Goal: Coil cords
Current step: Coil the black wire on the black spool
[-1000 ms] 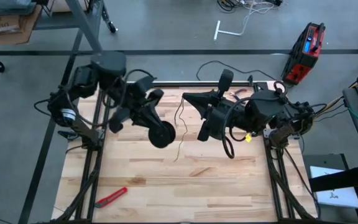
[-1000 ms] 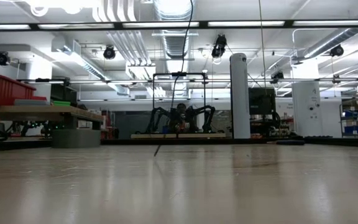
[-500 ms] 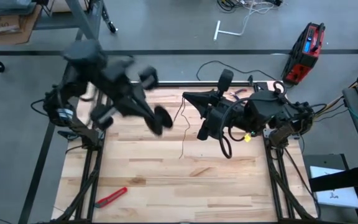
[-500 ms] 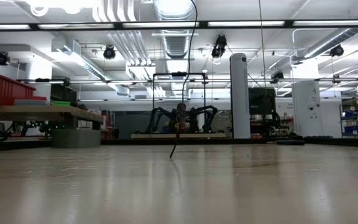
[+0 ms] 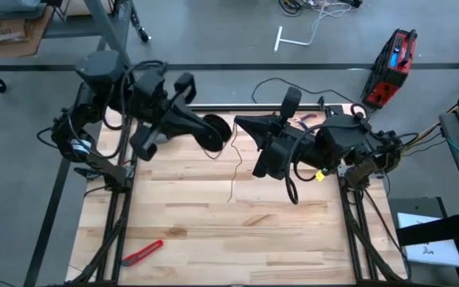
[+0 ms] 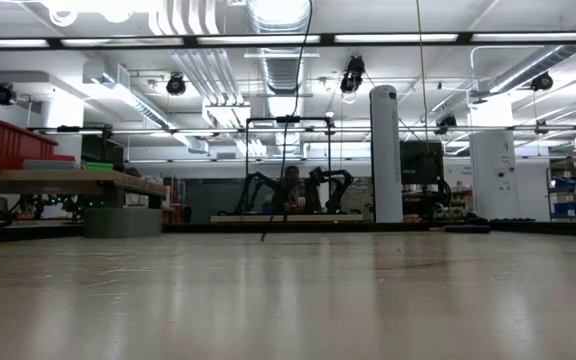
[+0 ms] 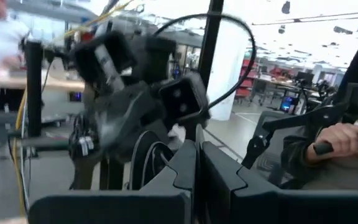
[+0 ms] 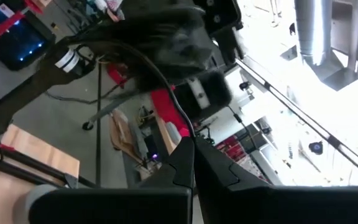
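A small black round reel [image 5: 216, 131] hangs above the far middle of the wooden table [image 5: 293, 239], with my left gripper [image 5: 205, 127] shut on it. Just to its right my right gripper [image 5: 241, 126] is shut on the thin black cord [image 5: 236, 163]. The cord hangs down from there, and its free end [image 6: 264, 232] reaches the tabletop. In the right wrist view the cord [image 8: 160, 74] runs out from between my fingertips toward the left arm. My left gripper holds the reel at its left side [image 5: 209, 127], coming level from the table's left. The reel is lifted clear of the table. The fingers hide which part of the reel they are on. My right gripper pinches the thin cord [image 8: 190, 135] between its two fingertips, the fingers pointing toward the table's left. One stretch of the cord leads off toward the reel. The rest hangs slack below the fingers down to the table.
A red utility knife [image 5: 142, 252] lies near the table's front left corner. A red toolbox [image 5: 393, 68] stands on the floor beyond the far right corner. A person's hand [image 7: 344, 134] shows in the room behind the table.
My left gripper has swung with the reel from the middle of the table toward the far edge and the right gripper, turning as it went. The cord's hanging end has swayed to the right and back over the tabletop.
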Motion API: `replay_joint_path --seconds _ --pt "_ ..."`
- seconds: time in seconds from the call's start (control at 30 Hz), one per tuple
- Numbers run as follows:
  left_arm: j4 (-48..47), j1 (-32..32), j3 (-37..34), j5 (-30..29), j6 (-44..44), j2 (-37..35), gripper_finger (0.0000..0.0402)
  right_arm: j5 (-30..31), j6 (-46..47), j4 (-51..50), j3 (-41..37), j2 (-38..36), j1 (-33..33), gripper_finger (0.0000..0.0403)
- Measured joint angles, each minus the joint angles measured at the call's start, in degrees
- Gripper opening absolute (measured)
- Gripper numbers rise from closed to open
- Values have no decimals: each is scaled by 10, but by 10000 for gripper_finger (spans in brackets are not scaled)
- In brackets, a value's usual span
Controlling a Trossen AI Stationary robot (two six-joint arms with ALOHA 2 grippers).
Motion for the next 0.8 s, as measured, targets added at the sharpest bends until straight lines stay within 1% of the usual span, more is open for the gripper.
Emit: replay_joint_path --seconds 0.1,0.23,0.33,0.5,0.7,0.8 --pt "-9 0 0 8 -25 2 7 -1 -23 17 0 0 0 0" --pt "-16 1 -6 13 -21 6 7 -2 -49 31 0 0 0 0" --pt "-20 0 -9 61 -33 14 7 -2 -50 33 0 0 0 0" --pt "-31 1 -9 80 -39 34 7 -1 -56 41 0 -1 0 0" --pt "-33 0 -9 188 -45 56 7 4 -56 43 0 -1 0 0" --pt "-31 0 -9 215 -64 63 7 4 -53 44 0 -2 0 0"
